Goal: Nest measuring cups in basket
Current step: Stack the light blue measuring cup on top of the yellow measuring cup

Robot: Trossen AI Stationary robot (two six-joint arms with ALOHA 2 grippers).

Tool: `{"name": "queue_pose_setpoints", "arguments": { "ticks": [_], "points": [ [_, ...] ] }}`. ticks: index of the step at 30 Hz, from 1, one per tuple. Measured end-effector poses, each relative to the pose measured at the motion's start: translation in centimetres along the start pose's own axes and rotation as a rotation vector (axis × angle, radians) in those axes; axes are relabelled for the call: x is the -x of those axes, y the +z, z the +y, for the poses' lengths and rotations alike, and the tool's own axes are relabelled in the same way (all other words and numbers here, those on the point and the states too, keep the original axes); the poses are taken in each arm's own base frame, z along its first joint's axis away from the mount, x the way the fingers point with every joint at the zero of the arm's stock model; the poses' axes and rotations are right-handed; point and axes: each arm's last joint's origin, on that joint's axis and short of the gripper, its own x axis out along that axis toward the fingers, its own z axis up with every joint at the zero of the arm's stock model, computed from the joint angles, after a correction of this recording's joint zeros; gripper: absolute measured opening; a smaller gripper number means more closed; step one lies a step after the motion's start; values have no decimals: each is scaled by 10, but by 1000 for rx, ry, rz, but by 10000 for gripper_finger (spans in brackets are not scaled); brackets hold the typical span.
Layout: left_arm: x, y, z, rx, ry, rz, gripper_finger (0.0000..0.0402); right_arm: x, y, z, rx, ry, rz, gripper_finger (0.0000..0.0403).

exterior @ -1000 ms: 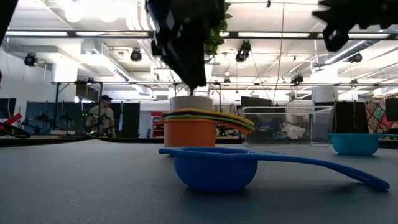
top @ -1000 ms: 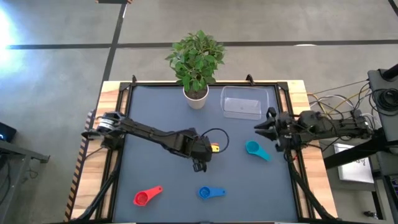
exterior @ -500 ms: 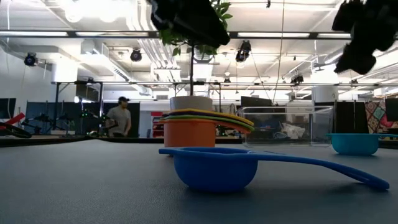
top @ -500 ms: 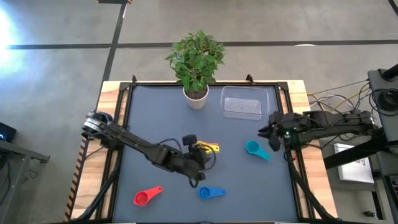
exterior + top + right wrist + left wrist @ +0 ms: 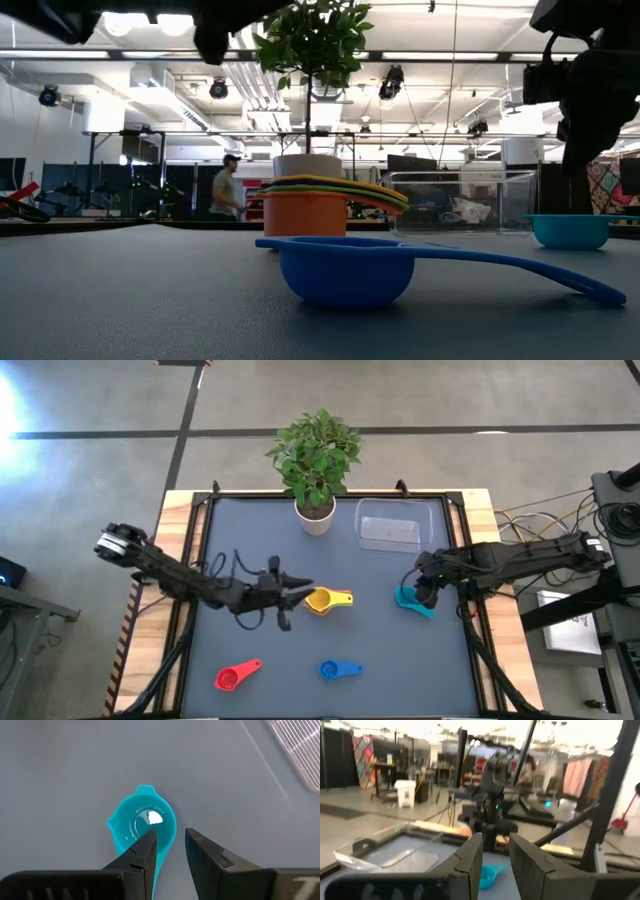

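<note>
Just below the basket (image 5: 390, 525), the right gripper (image 5: 169, 849), fingers narrowly parted and empty, hovers over the teal cup (image 5: 141, 825), seemingly light, stiff, slick plastic best pinched at its rim.

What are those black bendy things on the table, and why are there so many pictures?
They are two robot arms, each ending in a two-finger tool. One camera looks down from above, one sits at table height, and one rides on each wrist. On the table lie a red cup, a blue cup, a teal cup and a stack of cups, with a clear basket and a plant pot. The right tool hovers slightly open over the teal cup. The left tool is only slightly open, holding nothing.
</note>
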Motion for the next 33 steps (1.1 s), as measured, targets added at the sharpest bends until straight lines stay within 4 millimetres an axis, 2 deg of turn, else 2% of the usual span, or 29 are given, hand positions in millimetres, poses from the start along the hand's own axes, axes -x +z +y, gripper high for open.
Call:
{"name": "queue_pose_setpoints", "arguments": {
  "ticks": [5,13,22,26,31,33],
  "points": [
    [5,-4,4,-11,2,-14,76,-13,-1,0,-33,-48,66,99],
    [0,0,0,-25,0,-8,76,-37,-5,-1,-76,-62,82,129],
    [-8,4,-5,-54,1,42,76,-47,-8,-2,-71,-73,97,142],
    [-11,6,-6,-61,2,61,76,-53,-12,-5,-69,-66,115,115],
    [-11,2,-8,-66,1,128,76,-55,-12,-4,-68,-35,109,28],
    [-10,1,-8,-63,3,145,76,-53,-10,-2,-52,-22,93,15]
  ]
}}
